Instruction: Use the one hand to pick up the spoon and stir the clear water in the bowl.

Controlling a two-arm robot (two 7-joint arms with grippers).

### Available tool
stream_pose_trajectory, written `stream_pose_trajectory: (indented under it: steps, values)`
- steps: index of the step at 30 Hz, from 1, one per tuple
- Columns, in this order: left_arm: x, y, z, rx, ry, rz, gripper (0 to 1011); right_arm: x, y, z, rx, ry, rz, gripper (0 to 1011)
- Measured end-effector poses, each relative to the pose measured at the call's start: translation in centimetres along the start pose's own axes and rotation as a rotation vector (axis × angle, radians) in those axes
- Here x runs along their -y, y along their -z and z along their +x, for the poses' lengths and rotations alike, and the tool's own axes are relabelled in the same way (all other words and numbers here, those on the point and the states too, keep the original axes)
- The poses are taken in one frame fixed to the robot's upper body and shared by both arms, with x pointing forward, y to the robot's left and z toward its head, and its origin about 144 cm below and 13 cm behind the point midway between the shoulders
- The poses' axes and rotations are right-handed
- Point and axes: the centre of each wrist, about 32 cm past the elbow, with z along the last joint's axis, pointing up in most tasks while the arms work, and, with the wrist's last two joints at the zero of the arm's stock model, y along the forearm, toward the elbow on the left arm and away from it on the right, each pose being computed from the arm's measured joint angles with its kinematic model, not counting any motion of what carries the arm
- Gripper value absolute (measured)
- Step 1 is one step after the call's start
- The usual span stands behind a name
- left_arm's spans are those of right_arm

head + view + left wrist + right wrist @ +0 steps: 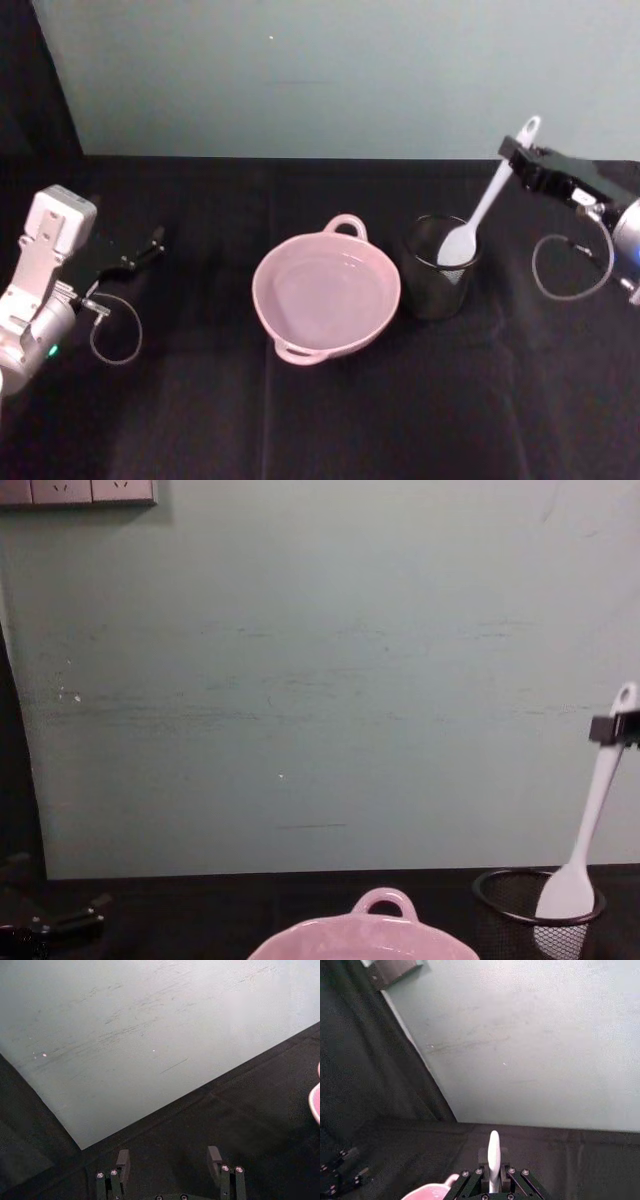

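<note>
Black tabletop (320, 420) holds a glossy pale-pink bowl (262, 305); right hand (512, 152) grips the slim white plastic spoon (487, 203) by its handle, head inside the black wire-mesh cup (432, 290); left hand (150, 245) open, far left.

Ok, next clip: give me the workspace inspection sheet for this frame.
Surface: black cloth.
Job's things: pink bowl holding water, centre; white spoon, head down in the black mesh cup to the bowl's right.
Clutter: nothing seen.
Grippers: right gripper shut on the spoon's handle near its top; left gripper open, parked far left.
Cables: left cable loop; right cable loop.
Surroundings: pale green wall; wall sockets.
</note>
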Motion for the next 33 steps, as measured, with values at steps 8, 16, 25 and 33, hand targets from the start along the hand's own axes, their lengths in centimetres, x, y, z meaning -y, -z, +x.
stream_pose_trajectory:
  steps: [8, 16, 25, 33]
  values:
    - [0.0, 0.0, 0.0, 0.000, 0.000, 0.000, 1011, 1.7, -3.3, -2.2, 0.137, -0.044, 0.054, 120]
    - [0.0, 0.0, 0.0, 0.000, 0.000, 0.000, 1011, 1.8, -5.9, -5.1, 0.288, -0.171, 0.109, 120]
    - [0.0, 0.0, 0.0, 0.000, 0.000, 0.000, 1011, -1.3, -4.0, -7.7, 0.336, -0.320, 0.087, 120]
    - [0.0, 0.0, 0.0, 0.000, 0.000, 0.000, 1011, -4.3, 0.2, -7.9, 0.368, -0.355, 0.030, 120]
